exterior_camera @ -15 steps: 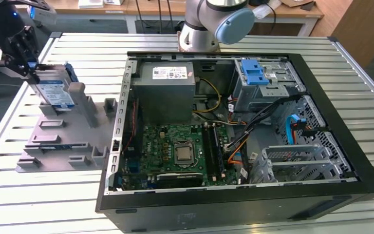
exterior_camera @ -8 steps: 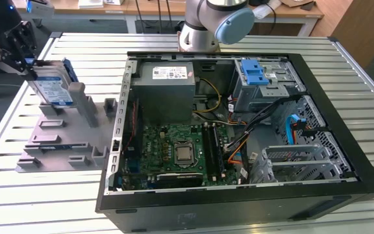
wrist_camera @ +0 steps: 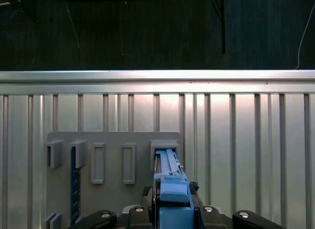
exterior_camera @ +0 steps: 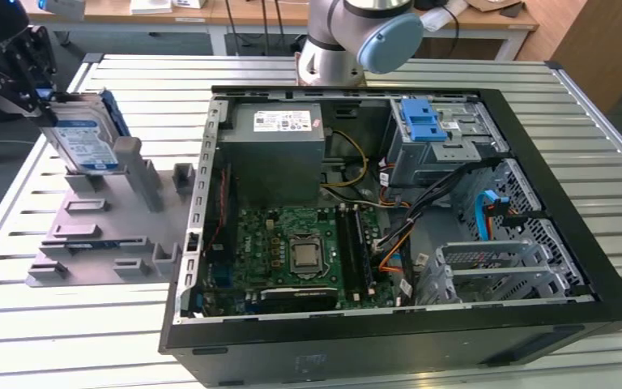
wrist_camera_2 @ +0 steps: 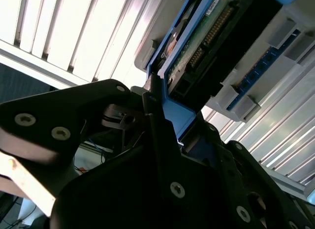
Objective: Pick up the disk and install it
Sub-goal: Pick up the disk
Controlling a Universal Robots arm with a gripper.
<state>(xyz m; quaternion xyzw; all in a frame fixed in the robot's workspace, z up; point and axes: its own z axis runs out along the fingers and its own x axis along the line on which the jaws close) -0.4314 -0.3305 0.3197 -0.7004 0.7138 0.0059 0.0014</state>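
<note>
Between the jaws, the disk [exterior_camera: 84, 136], clamped

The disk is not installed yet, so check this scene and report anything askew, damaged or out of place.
Nothing stands out. The disk stands on edge in a slot of the grey holder, with the gripper closed on its top edge. The open computer case shows loose cables but no damage or spill.
</note>
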